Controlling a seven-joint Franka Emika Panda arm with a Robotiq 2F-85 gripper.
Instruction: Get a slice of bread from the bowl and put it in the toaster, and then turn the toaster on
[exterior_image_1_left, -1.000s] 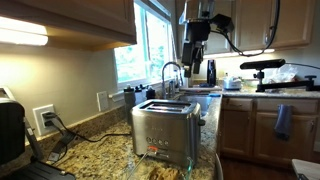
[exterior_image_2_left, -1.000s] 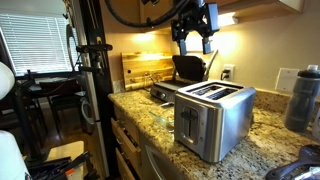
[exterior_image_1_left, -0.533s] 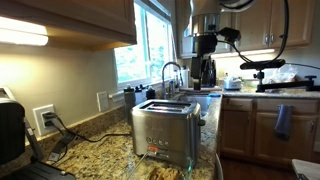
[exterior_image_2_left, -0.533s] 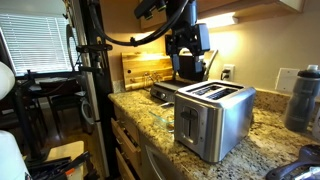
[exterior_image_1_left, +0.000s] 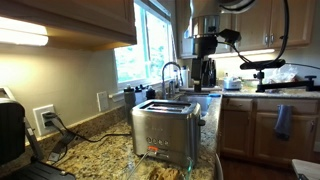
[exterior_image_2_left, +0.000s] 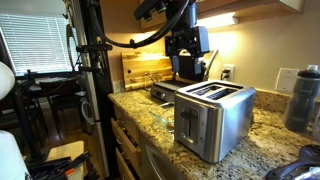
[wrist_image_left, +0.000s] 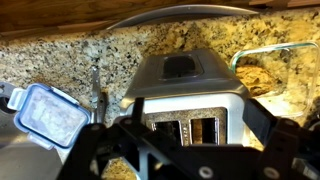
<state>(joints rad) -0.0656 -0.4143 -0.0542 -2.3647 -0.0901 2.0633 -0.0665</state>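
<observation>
Two slots gape on the toaster; the gripper hangs above it, jaws spread as far as I can tell, holding nothing. The bowl of bread sits just beyond the toaster, across from the gripper.

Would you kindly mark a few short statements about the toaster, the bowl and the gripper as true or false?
1. The gripper grips a bread slice. False: it is open and empty.
2. The bowl holds pale tan contents. True.
3. The toaster lies on its side. False: it stands upright on the granite counter, slots facing up.
4. No bread sticks out of the toaster's slots. True.
</observation>
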